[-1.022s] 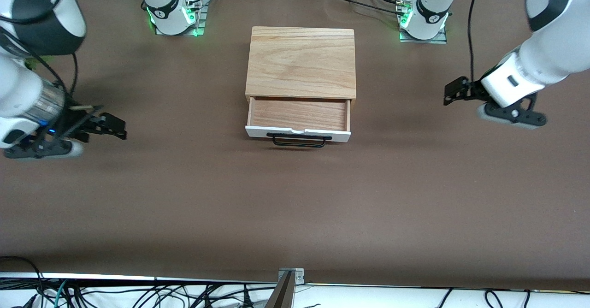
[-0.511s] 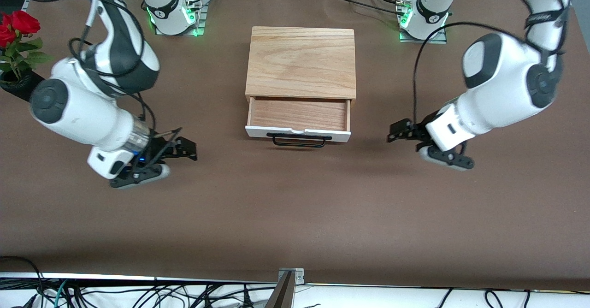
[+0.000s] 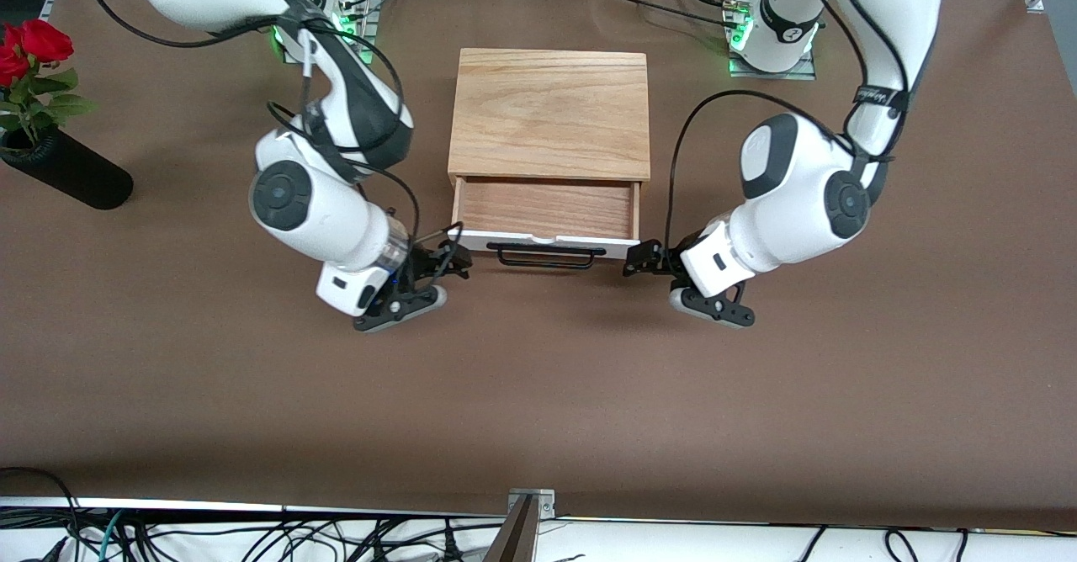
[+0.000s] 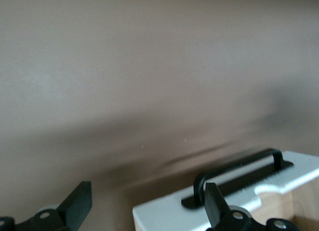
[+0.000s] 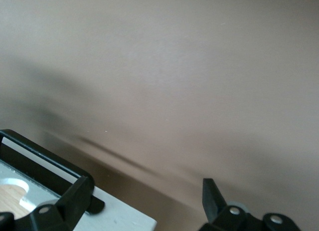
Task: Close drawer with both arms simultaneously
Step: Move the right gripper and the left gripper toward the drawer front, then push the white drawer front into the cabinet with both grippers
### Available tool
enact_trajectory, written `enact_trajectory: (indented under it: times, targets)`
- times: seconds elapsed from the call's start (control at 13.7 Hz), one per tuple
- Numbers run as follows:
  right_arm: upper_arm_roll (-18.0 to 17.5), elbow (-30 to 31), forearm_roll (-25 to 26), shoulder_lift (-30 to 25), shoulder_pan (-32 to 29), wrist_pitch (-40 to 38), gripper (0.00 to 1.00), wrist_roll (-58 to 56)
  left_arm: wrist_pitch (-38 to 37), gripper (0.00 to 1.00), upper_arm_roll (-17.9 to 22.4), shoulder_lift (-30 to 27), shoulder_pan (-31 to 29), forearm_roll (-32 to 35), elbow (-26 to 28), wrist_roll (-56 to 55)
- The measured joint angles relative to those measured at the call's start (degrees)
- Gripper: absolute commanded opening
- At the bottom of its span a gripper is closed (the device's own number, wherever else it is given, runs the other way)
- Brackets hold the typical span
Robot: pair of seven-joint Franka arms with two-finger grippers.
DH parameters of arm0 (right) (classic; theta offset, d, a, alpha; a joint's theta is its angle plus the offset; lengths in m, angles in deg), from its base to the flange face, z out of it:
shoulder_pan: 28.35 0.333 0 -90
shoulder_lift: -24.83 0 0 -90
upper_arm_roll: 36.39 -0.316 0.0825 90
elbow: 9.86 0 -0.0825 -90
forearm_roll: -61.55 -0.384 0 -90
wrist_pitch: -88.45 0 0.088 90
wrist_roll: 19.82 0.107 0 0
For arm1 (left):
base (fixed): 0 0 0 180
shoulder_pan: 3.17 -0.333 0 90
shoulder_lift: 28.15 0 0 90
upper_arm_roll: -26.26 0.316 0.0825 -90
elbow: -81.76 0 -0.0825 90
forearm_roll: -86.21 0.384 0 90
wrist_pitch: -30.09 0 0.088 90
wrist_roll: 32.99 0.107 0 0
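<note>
Right hand [image 3: 458, 264]: fingers spread, empty, at the corner of the white front panel toward the right arm's end of the worktop [image 3: 538, 394]; a second ago it hung well out near that worktop edge.

Left hand [image 3: 644, 261]: fingers spread, empty, at the opposite panel corner; likewise swung in.

Drawer [image 3: 545, 217]: pulled out of the oak box [image 3: 550, 113], black wire handle [image 3: 545, 256] untouched.

Assessment: both hands staged at the panel; the joint push appears next.

Rose vase [image 3: 63, 177]: near the right arm's end.
</note>
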Motion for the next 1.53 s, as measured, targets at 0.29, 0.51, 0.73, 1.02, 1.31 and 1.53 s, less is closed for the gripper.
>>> enact_trajectory:
  times: [0.29,0.51,0.73,1.02,1.31,1.53]
  targets:
    - [0.0,-0.01,-0.3,3.14,2.48,3.83,1.0,1.8,5.66,1.0,-0.06,3.69,4.35,0.0,-0.14,-0.71]
    - [0.0,-0.01,-3.23,3.95,3.59,3.94,1.0,1.81,5.1,1.0,-0.02,4.32,4.49,0.0,-0.15,-1.0]
    - [-0.01,0.01,-5.32,4.48,5.01,3.77,1.0,1.82,3.53,1.0,-0.07,4.31,4.83,0.0,-0.16,-3.98]
    - [-0.01,0.05,-5.42,4.93,6.11,1.83,1.0,1.83,0.55,1.0,-0.11,4.32,6.7,0.0,-0.16,-7.61]
    - [0.08,-0.25,-5.62,4.93,6.05,-0.62,1.0,2.16,-2.43,1.0,-0.05,4.32,6.86,-0.01,-0.41,-8.38]
    - [0.08,-0.46,-5.72,4.93,6.05,-2.81,1.0,2.27,-4.58,1.0,-0.02,4.33,6.84,-0.01,-0.62,-8.63]
